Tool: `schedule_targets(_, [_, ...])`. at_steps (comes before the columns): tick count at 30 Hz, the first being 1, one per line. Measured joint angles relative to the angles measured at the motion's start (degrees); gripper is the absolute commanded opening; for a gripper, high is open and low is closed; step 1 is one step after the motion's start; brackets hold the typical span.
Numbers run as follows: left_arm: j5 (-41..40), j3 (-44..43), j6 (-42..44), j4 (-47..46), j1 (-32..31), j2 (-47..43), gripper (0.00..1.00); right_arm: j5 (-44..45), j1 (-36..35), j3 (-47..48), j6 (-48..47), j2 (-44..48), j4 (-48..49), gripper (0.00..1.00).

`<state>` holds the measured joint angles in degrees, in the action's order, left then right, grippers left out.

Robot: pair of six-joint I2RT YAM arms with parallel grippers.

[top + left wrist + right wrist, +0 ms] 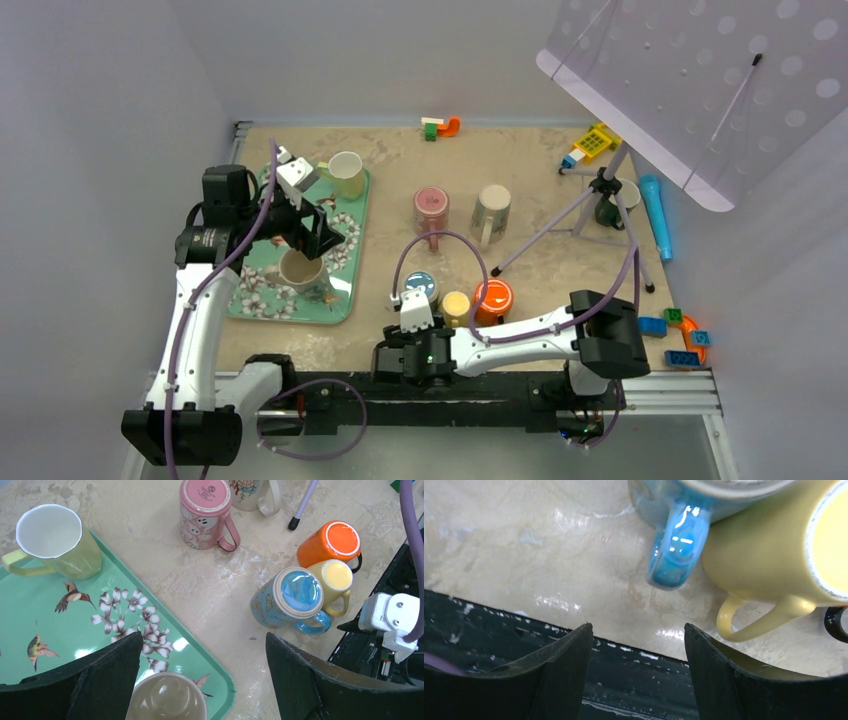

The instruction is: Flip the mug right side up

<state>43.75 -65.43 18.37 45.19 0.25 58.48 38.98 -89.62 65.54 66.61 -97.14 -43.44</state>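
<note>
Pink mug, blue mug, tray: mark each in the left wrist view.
Pink mug (205, 495), left wrist view, upturned base.
Blue mug (299, 591), left wrist view, upturned base.
Tray (60, 630), left wrist view, bare green floor.

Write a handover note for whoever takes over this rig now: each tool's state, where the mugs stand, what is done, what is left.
Left tool: open, holding nothing, above the beige mug on the tray.
Right tool: open, empty, low at the near edge of the table, beside the handle of the blue mug.
Done: beige mug and green mug stand right side up on the tray.
To do: blue mug, yellow mug, orange mug, pink mug and, it seems, the cream mug sit upside down on the table.
</note>
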Motion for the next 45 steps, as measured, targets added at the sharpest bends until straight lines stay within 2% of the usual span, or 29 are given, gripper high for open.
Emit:
schedule_targets(4, [1.0, 0.1, -0.4, -0.2, 0.0, -0.5, 0.96, 2.8, 0.8, -0.3, 3.0, -0.1, 1.1, 0.64])
schedule_targets(13, [1.9, 0.1, -0.9, -0.6, 0.0, -0.6, 0.96, 6.2, 7.7, -4.2, 2.1, -2.7, 6.8, 0.41])
schedule_targets(20, [2.2, 0.7, -0.9, -0.8, 0.0, -0.7, 0.96, 8.2, 10.8, -6.2, -4.2, -2.5, 15.0, 0.39])
schedule_targets(21, [2.3, 0.7, -0.9, -0.8, 0.0, -0.7, 0.96, 8.2, 11.2, -6.8, -5.2, -2.5, 16.4, 0.33])
schedule_targets(22, [2.5, 0.7, -0.9, -0.8, 0.0, -0.7, 0.96, 8.3, 11.5, -7.1, -6.2, -2.5, 17.4, 0.21])
schedule_targets(23, [2.6, 0.7, -0.9, -0.8, 0.0, -0.8, 0.96, 8.2, 11.9, -7.3, -7.1, -2.5, 18.2, 0.04])
schedule_targets(24, [2.6, 0.7, -0.9, -0.8, 0.0, -0.8, 0.96, 8.2, 12.1, -7.3, -8.0, -2.5, 18.7, 0.00])
schedule_targets(31, [4.1, 0.4, -1.5, 0.3, 0.0, -0.9, 0.95, 7.0, 13.2, -9.2, -13.9, 0.0, 23.3, 0.00])
schedule_targets(33, [5.9, -0.9, -2.8, 1.7, 0.0, -0.9, 0.96, 5.2, 13.2, -13.2, -18.0, 6.2, 28.0, 0.00])
schedule_targets(36, [10.2, -4.2, -6.2, 2.4, 0.3, -0.8, 0.99, 4.1, 13.1, -19.2, -25.3, 20.4, 36.8, 0.00])
schedule_targets(40, [18.1, -7.6, -16.8, -2.9, 1.2, -1.6, 1.00, 3.2, 13.2, -21.0, -37.2, 37.0, 56.1, 0.00])
schedule_targets(43, [22.1, -7.7, -26.9, -10.6, 1.2, -3.4, 1.00, 1.9, 13.2, -20.7, -44.8, 41.7, 72.8, 0.00])
schedule_targets(45, [23.6, -7.7, -35.1, -18.1, 1.1, -4.8, 1.00, 0.9, 13.2, -19.8, -47.9, 41.6, 79.9, 0.00])
